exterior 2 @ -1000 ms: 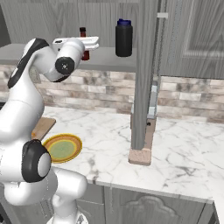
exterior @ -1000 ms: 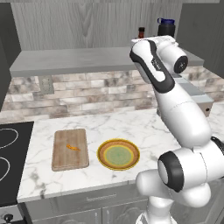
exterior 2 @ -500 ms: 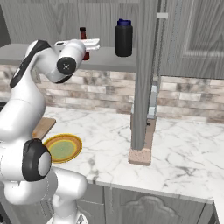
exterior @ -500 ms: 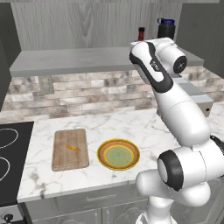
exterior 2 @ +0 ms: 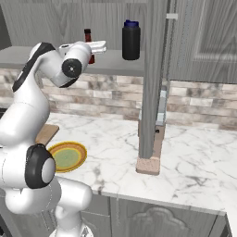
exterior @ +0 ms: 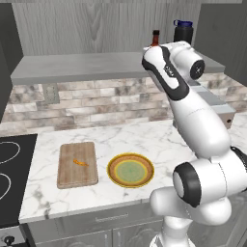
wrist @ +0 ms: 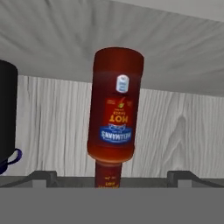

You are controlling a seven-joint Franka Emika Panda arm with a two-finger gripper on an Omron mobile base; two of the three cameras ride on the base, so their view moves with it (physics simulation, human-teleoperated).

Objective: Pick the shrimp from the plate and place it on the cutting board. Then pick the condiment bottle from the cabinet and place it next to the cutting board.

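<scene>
Dark red and slim, the condiment bottle (wrist: pixel 114 109) stands on the grey cabinet (exterior: pixel 87 65) shelf against its wood-grain backing, its label reading upside down in the hand view, its neck pointing toward the bottom of that view. A larger black bottle (exterior 2: pixel 131 40) with a blue lid stands just beside it. The fingers (wrist: pixel 43 177) are spread wide, one to each side of the bottle, apart from it and holding nothing. On the marble surface (exterior: pixel 144 140) below, the orange shrimp (exterior: pixel 80 162) lies on the wooden cutting board (exterior: pixel 77 164), beside the yellow-rimmed plate (exterior: pixel 130 170).
</scene>
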